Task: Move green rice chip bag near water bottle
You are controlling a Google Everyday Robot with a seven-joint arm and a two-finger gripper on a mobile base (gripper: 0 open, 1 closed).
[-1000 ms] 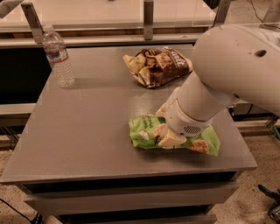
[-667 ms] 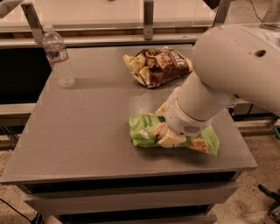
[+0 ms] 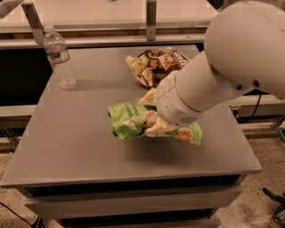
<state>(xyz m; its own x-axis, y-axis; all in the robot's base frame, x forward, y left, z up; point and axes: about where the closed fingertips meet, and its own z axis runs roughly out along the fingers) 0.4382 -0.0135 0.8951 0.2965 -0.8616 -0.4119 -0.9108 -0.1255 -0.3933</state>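
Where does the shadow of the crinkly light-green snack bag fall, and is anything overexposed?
Camera view: a soft shadow lies on the grey table just beneath the crinkly light-green snack bag, which the gripper meets under the white arm; the pale surface behind the clear plastic bottle is washed out.

A gray table [image 3: 75, 147] fills most of the view, with a lower tier under its front edge. A crumpled brown snack bag [image 3: 158, 67] lies on the far side of the top, right of centre. Behind the table runs a metal rail [image 3: 111, 41] with an upright post [image 3: 151, 20]. A black cable [image 3: 255, 107] hangs at the right, above speckled floor [image 3: 258, 213]. The gripper [image 3: 151, 116], closed on the green rice chip bag [image 3: 124, 118], hangs over the table's middle.
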